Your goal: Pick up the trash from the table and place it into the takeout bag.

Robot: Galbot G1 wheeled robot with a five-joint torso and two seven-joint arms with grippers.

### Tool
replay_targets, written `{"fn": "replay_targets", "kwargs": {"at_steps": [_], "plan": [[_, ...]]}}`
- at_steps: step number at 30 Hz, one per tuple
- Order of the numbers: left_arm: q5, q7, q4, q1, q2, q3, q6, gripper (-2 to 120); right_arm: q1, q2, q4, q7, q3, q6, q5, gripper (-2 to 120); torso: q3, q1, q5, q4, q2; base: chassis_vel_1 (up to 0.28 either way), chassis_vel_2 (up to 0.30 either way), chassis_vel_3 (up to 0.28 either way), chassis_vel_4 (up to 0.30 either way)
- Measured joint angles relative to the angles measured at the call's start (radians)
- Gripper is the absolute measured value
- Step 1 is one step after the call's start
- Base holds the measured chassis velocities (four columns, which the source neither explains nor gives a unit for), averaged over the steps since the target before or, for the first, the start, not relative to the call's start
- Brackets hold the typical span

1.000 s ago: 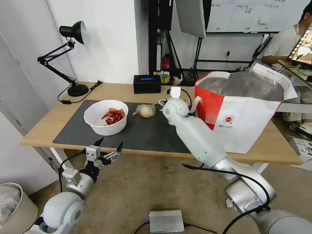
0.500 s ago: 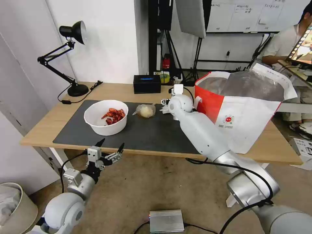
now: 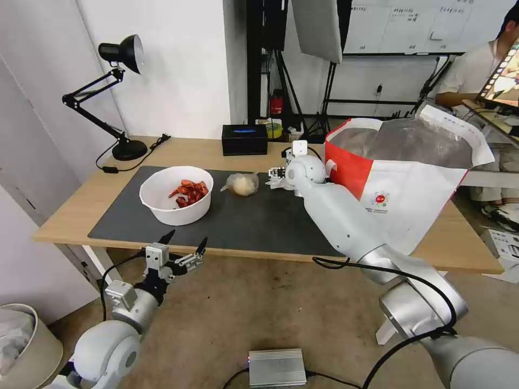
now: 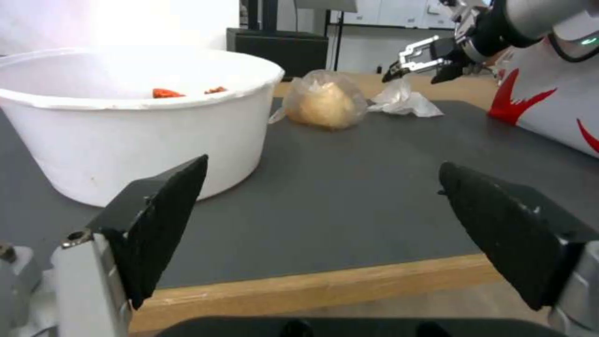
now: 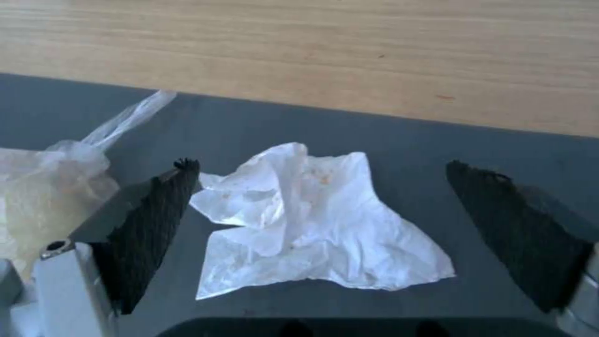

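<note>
Hovering right over the crumpled white tissue (image 5: 309, 220), your right gripper (image 5: 321, 234) has its two dark fingers (image 5: 147, 224) spread wide with nothing between them, one on each side of the tissue in the wrist view. That tissue lies flat on the dark grey mat (image 3: 254, 221), just beside the small clear bag with the whitish lump (image 3: 241, 184), which sits between it and the white round bowl (image 3: 176, 194) of red crayfish shells. From the left wrist view you can see the right gripper (image 4: 419, 58) poised just above the tissue (image 4: 405, 99), apart from it. Close on the right side stands the takeout bag (image 3: 403, 178), upright on the light-wood table (image 3: 459, 243), mouth open and foil lining showing. Your left gripper (image 3: 181, 246) hangs just above the table's near edge, in front of the bowl, fingers also apart and empty. Behind the mat sit a black tissue box (image 3: 244, 139) and a black desk lamp (image 3: 111, 97).
</note>
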Motion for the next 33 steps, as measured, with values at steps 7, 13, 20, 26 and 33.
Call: {"fn": "replay_targets", "kwargs": {"at_steps": [7, 13, 20, 26, 33], "plan": [[0.001, 0.0, -0.005, 0.0, -0.002, 0.002, 0.0, 100, 0.013, 0.01, -0.039, -0.045, 0.01, 0.0, -0.029, 100, 0.0, 0.0, 0.0, 0.0, 0.0, 0.0, 0.0, 0.0, 0.0], [0.0, 0.0, -0.006, 0.001, 0.001, 0.0, 0.0, 100, 0.02, 0.016, -0.066, -0.083, 0.012, 0.0, -0.051, 100, 0.0, 0.0, 0.0, -0.0001, 0.0, 0.0, 0.0, 0.0, 0.0], [0.0, -0.001, -0.007, 0.0, 0.0, 0.006, -0.001, 100, 0.023, 0.018, -0.092, -0.105, 0.014, 0.0, -0.057, 100, 0.0, 0.0, 0.0, 0.0, 0.0, 0.0, 0.0, 0.0, 0.0], [0.0, -0.001, -0.009, -0.001, 0.001, 0.009, -0.001, 100, 0.023, 0.02, -0.118, -0.136, 0.017, 0.0, -0.08, 100, 0.0, 0.0, 0.0, 0.0, 0.0, 0.0, 0.0, 0.0, 0.0], [0.001, -0.001, -0.009, -0.001, 0.0, 0.013, -0.002, 100, 0.026, 0.024, -0.14, -0.151, 0.019, 0.0, -0.094, 100, 0.0, 0.0, 0.0, 0.0, 0.0, 0.0, 0.0, 0.0, 0.0]]}}
